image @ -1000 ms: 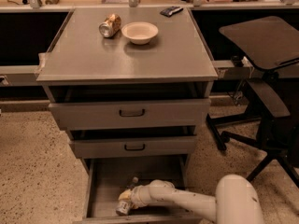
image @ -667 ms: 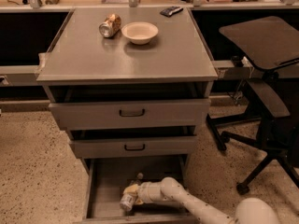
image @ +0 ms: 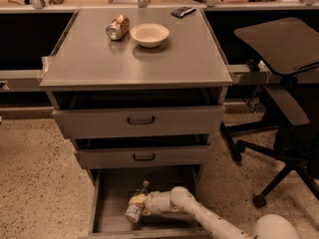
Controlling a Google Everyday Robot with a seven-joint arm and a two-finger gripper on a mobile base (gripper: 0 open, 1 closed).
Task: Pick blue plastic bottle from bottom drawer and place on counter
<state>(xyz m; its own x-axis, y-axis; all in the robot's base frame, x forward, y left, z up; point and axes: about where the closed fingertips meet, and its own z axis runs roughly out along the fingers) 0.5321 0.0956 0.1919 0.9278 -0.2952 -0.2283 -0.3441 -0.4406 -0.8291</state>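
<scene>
The blue plastic bottle (image: 133, 212) lies tilted in the open bottom drawer (image: 107, 218), neck pointing to the back. My gripper (image: 136, 200) reaches into the drawer from the lower right on a white arm and is shut around the bottle's middle, its yellowish fingers (image: 135, 198) across the body. The counter (image: 99, 59) is the grey cabinet top above.
A gold-brown can (image: 117, 27) lies on its side and a white bowl (image: 149, 34) stands at the back of the counter. Two wider drawers (image: 140, 120) above stand slightly open. An office chair (image: 284, 108) stands on the right.
My gripper and the bottle have shifted slightly up in the picture. The arm's white elbow has dropped toward the lower right corner.
</scene>
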